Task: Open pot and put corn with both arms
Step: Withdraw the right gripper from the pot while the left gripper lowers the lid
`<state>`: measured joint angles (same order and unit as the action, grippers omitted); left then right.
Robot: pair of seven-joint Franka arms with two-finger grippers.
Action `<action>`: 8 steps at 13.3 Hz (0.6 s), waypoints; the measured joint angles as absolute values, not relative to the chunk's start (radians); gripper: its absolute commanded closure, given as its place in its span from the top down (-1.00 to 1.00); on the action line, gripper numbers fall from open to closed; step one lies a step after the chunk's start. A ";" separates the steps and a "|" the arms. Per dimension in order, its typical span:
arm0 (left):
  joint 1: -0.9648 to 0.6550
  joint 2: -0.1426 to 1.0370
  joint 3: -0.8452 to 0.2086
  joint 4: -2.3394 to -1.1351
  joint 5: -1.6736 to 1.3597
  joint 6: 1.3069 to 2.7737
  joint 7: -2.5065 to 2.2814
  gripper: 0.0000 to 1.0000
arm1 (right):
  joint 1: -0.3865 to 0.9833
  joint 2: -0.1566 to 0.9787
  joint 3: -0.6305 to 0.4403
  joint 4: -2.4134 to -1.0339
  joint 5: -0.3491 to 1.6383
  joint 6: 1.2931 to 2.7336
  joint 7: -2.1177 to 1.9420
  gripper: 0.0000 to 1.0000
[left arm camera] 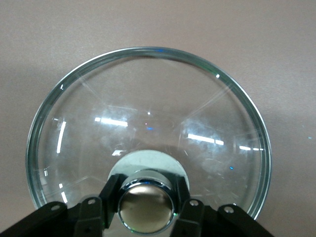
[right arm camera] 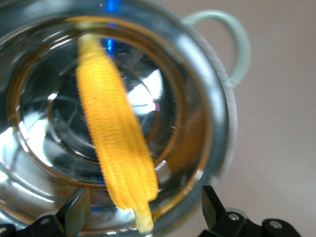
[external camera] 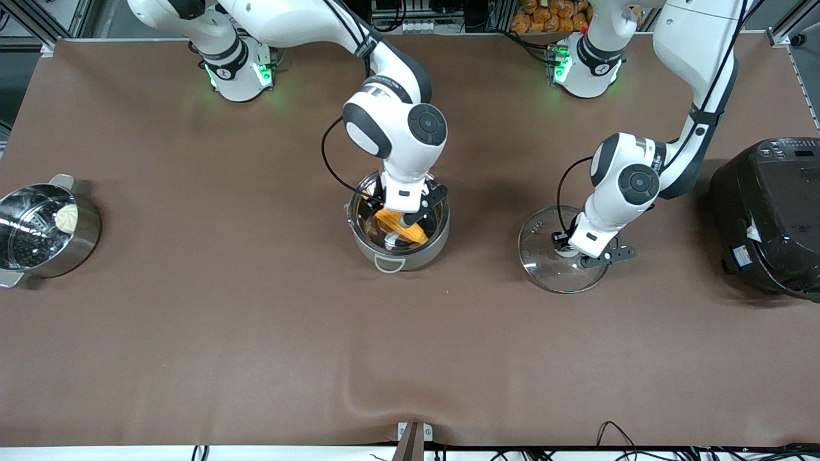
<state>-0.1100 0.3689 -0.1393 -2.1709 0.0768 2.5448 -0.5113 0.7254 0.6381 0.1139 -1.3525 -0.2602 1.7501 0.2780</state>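
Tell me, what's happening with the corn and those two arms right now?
Right end effector open over the pot; corn lies inside. Left end effector shut on lid knob; lid on table. Nothing in the way.

No text, label or number can be read anywhere

A shiny, mirror-like steel pot (external camera: 398, 229) sits on a matt brown table covering (external camera: 256, 333) that looks like smooth cloth or paper. Inside lies a yellow corn cob (right arm camera: 116, 133) with a bumpy, kerneled surface. The clear glass lid (left arm camera: 148, 128) is glossy, with a polished metal knob (left arm camera: 145, 206). A rice cooker (external camera: 772, 214) has a dark glossy plastic shell.
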 measured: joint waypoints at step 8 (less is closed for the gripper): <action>-0.083 0.370 -0.155 -2.175 0.053 2.560 -0.512 1.00 | 0.360 0.536 0.109 -1.348 -0.144 1.672 0.259 1.00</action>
<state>-0.0834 0.3696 -0.1545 -2.1748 0.0528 2.5601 -0.5115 0.3599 0.5364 0.1091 -1.3477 -0.1439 1.6723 0.2588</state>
